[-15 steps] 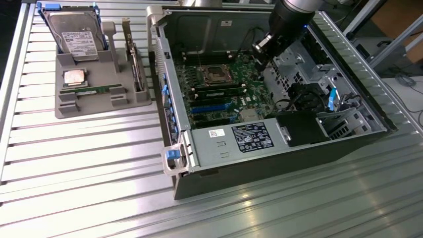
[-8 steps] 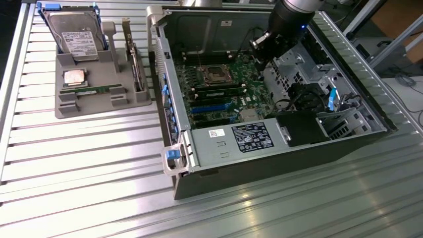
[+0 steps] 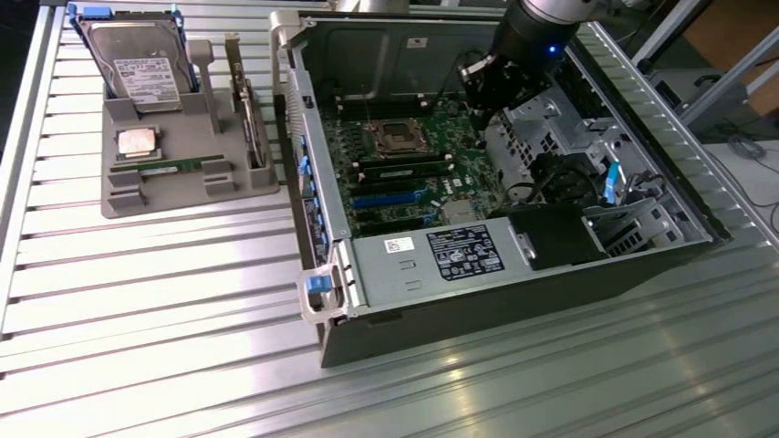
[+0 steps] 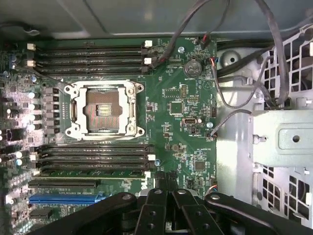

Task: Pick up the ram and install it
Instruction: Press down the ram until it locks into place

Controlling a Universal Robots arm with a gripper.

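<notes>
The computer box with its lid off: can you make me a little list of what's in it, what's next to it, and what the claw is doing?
computer case: open, lying on the ribbed metal table
motherboard: green, inside the case
processor socket: empty, in its silver frame
ram: one green stick seated in a slot beside the socket
claw: shut, holding nothing, over the motherboard
grey stand: beside the case, on the exterior view's left
hard drive: propped on the stand
processor chip: silver square on the stand
second ram stick: lying on the stand
</notes>
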